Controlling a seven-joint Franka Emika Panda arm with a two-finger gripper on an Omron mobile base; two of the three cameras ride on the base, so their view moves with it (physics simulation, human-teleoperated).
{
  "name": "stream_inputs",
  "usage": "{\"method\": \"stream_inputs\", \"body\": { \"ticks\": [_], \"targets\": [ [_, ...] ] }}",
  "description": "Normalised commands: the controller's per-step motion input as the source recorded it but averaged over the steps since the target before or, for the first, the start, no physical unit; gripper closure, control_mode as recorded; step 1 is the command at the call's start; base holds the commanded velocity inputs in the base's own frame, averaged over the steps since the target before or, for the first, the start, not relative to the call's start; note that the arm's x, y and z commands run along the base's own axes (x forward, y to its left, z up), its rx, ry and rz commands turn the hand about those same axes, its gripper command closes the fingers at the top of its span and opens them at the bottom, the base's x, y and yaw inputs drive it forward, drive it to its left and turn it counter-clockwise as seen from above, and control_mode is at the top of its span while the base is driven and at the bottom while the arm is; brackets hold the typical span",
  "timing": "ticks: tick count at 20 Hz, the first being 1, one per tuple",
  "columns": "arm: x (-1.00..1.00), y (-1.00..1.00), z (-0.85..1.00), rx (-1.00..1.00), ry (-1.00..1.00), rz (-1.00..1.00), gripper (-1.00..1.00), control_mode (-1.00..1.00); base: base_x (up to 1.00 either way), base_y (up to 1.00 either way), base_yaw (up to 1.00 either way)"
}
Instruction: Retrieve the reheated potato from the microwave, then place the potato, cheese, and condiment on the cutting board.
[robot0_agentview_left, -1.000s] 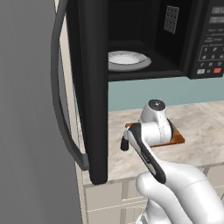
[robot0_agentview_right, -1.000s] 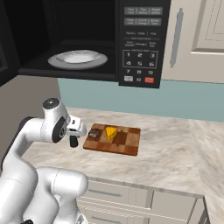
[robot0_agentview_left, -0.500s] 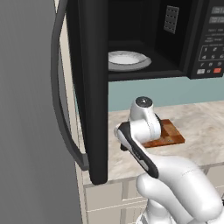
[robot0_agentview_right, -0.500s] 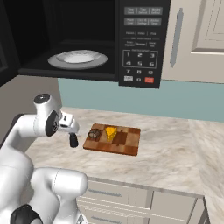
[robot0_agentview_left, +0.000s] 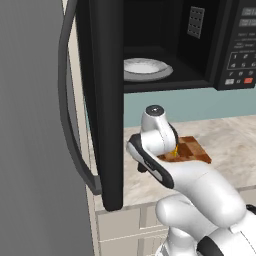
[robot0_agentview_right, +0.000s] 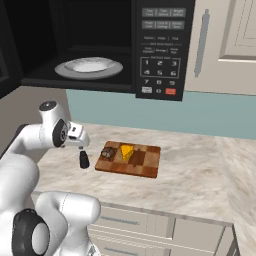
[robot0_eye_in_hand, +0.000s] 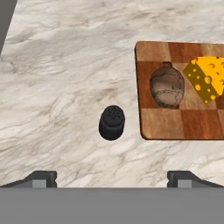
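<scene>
The checkered cutting board (robot0_eye_in_hand: 175, 122) lies on the marble counter with the grey-brown potato (robot0_eye_in_hand: 166, 86) at its left end and the yellow cheese (robot0_eye_in_hand: 205, 78) beside it. The black condiment (robot0_eye_in_hand: 112, 122) stands upright on the counter, just off the board's left edge. My gripper (robot0_eye_in_hand: 112, 177) hovers above the shaker, open, nothing between its tips. In the right base view the gripper (robot0_agentview_right: 80, 146) hangs over the condiment (robot0_agentview_right: 84, 159), left of the cutting board (robot0_agentview_right: 142, 167), the potato (robot0_agentview_right: 107, 152) and the cheese (robot0_agentview_right: 126, 151). The microwave (robot0_agentview_right: 160, 55) hangs above, door open.
A white plate (robot0_agentview_right: 89, 66) sits inside the microwave cavity. The open microwave door (robot0_agentview_left: 100, 100) with its curved handle juts out at the left, close to my arm. Bare marble counter (robot0_agentview_right: 200, 170) stretches right of the board. A cabinet door (robot0_agentview_right: 225, 45) is at upper right.
My arm's upper joint has swung left and the hand has risen slightly near the board's left end, over the shaker. Potato, cheese and shaker have not moved.
</scene>
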Motion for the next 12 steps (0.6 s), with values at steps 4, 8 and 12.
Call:
{"method": "stream_inputs", "body": {
  "ticks": [4, 8, 12],
  "targets": [
    [0.01, -0.08, -0.09, 0.00, 0.06, 0.00, -1.00, -1.00, 0.00, 0.00, 0.00],
    [0.05, -0.01, -0.17, 0.00, 0.06, 0.00, -1.00, -1.00, 0.00, 0.00, 0.00],
    [0.09, 0.00, -0.26, 0.00, 0.02, 0.00, -1.00, -1.00, 0.00, 0.00, 0.00]
  ]
}}
